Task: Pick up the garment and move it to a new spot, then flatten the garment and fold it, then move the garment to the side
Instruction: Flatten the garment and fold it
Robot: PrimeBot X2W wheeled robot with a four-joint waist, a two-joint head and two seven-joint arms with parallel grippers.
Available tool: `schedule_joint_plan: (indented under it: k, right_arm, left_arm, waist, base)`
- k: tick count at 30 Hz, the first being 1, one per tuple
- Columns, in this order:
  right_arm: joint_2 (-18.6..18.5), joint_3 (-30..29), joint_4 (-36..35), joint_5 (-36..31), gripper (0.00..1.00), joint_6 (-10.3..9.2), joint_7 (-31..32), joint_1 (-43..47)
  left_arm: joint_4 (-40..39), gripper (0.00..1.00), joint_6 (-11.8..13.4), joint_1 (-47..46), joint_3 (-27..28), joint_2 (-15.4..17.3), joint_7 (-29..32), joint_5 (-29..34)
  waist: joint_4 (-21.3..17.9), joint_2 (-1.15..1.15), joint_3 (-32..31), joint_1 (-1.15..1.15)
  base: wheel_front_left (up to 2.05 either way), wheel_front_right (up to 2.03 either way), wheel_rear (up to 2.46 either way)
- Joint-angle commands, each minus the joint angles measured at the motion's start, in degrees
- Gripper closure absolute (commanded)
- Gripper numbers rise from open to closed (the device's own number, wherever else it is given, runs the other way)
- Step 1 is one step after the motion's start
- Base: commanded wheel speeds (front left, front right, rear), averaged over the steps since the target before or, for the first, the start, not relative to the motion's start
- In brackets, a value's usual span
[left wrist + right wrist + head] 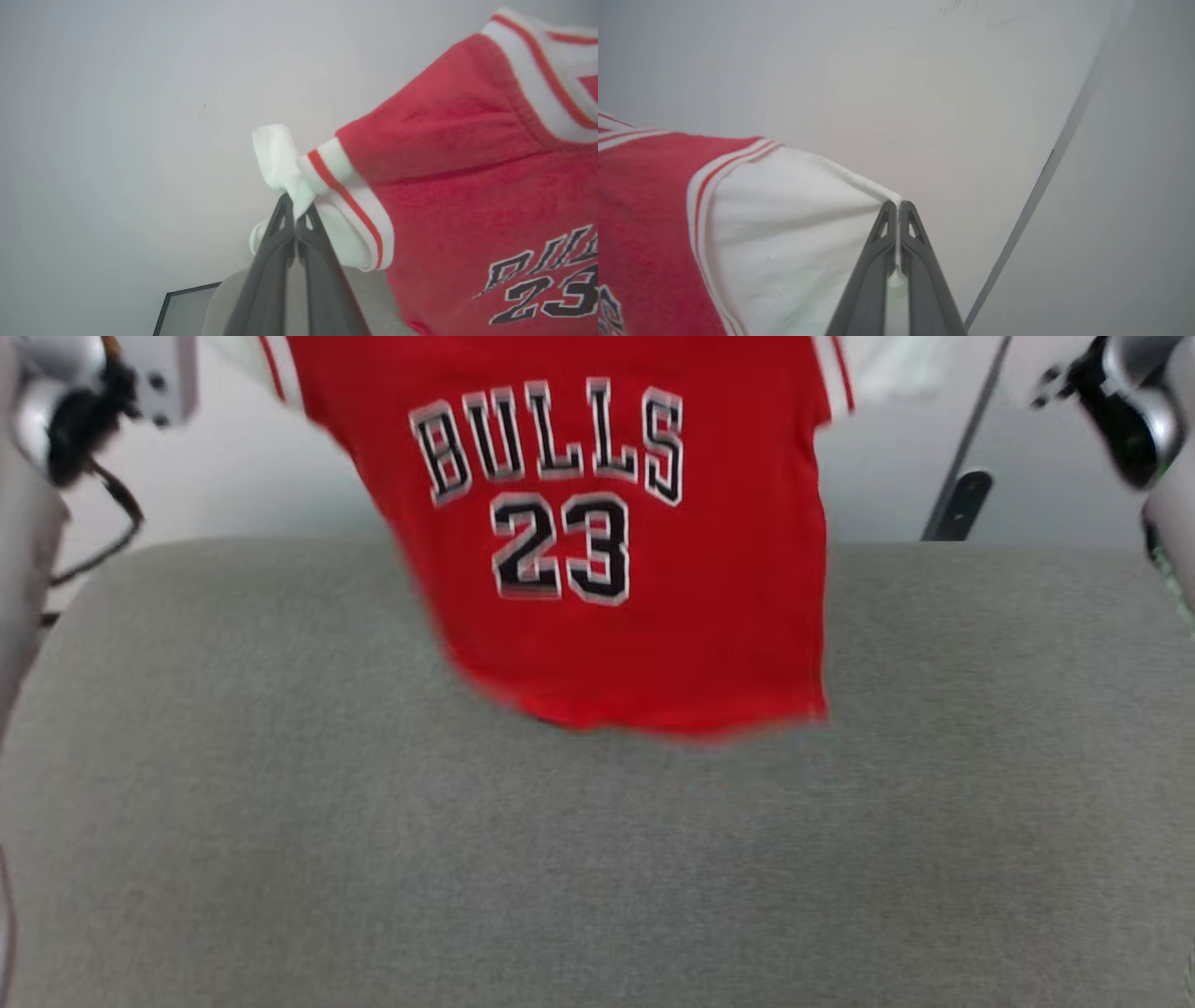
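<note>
While the left gripper [295, 207] and right gripper [899, 207] clamp its white sleeves, the Bulls jersey [607, 616] hangs limp and light.

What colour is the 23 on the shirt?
Black with white outlines, on the red garment; clearest in the head view.

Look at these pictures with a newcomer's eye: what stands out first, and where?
The red jersey with BULLS 23 hangs spread at the top centre of the head view, over a grey surface. In the wrist views the left gripper and right gripper each have jaws shut on a white sleeve, holding the jersey up.
</note>
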Motion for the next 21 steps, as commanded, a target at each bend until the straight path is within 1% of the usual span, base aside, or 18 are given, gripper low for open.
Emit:
schedule_joint_plan:
  k: [1, 3, 5, 9, 15, 17, 21]
  right_arm:
    - [0.47, -0.38, 1.0, -0.15, 1.0, -0.06, -0.34, -0.53]
    - [0.96, -0.71, 2.97, -0.56, 1.0, -0.06, -0.71, -1.78]
    - [1.37, -0.67, 4.16, -0.19, 1.0, -0.06, 0.34, -2.47]
    - [1.15, -0.7, 4.79, 1.01, 1.0, -0.06, 1.72, -3.78]
    - [2.0, -0.22, 5.39, 0.93, 1.0, -0.06, 1.79, -7.48]
    - [2.06, -0.18, 5.69, 0.18, 1.0, -0.06, 0.85, -9.7]
    - [1.65, -1.45, 7.01, -1.57, 1.0, -0.06, -2.85, -14.66]
  left_arm:
    - [0.87, 1.0, 0.3, -0.06, 0.07, 0.3, -0.1, 0.34]
    - [1.91, 1.0, 0.48, -1.86, 0.24, 0.4, -0.51, 0.5]
    - [2.8, 1.0, 0.48, -2.89, 0.1, 0.43, -0.94, 0.77]
    - [4.08, 1.0, 0.81, -4.0, 0.6, -0.6, -2.15, 0.04]
    - [4.61, 1.0, 2.73, -8.09, 0.96, -2.86, -4.94, 0.56]
    - [4.65, 1.0, 3.7, -10.51, 0.72, -3.75, -6.56, 1.25]
    - [4.75, 1.0, 4.62, -15.47, -0.01, -5.83, -10.08, 3.14]
  waist:
    - [-1.82, 0.0, -1.47, 0.0]
    - [-2.27, 0.0, -1.46, 0.0]
    - [-2.62, 0.0, -1.15, 0.0]
    - [-3.16, 0.0, 1.64, 0.0]
    - [-4.21, 0.0, 9.66, 0.0]
    - [-4.48, 0.0, 12.94, 0.0]
    - [-4.74, 0.0, 19.51, 0.0]
  base:
    - [0.0, 0.0, 0.0]
    - [0.0, 0.0, 0.0]
    - [0.0, 0.0, 0.0]
    - [0.0, 0.0, 0.0]
    - [0.0, 0.0, 0.0]
    - [0.0, 0.0, 0.0]
    - [0.0, 0.0, 0.0]
